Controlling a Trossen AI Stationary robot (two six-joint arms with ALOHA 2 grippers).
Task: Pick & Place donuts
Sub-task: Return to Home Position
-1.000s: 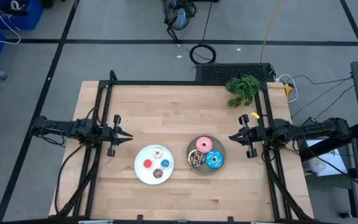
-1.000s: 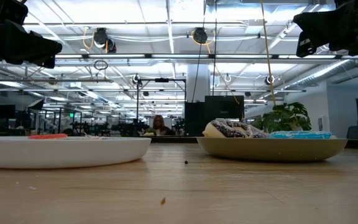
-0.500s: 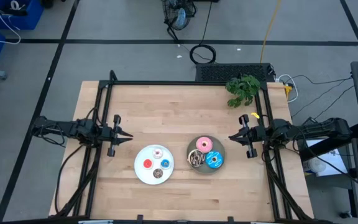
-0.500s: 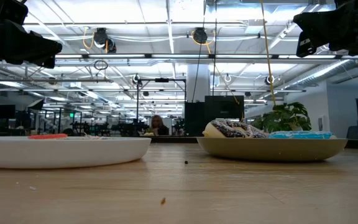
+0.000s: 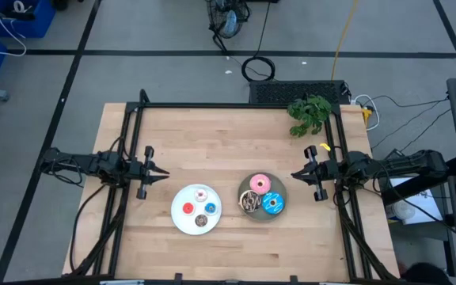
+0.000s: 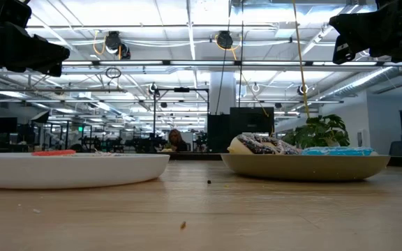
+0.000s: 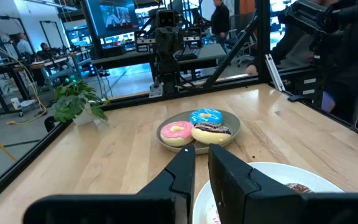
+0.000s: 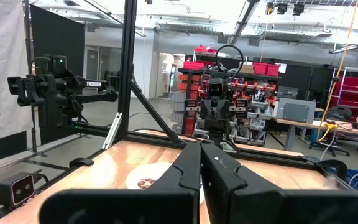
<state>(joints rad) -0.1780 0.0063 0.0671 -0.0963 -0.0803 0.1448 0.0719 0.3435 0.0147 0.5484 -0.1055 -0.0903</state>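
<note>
Donuts split: three larger on grey plate, four tiny on white plate. Left end effector nearly closed, empty; right end effector clenched, empty. Risk: nudging neighbours, since crowded.

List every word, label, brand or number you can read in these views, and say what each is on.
"TROSSEN": white lettering on a separate arm beyond the table, seen far off in the right wrist view; small, so only just legible.
Wall screens behind the table in the left wrist view: content too blurred to read.
Nothing legible on the donuts or plates.
</note>
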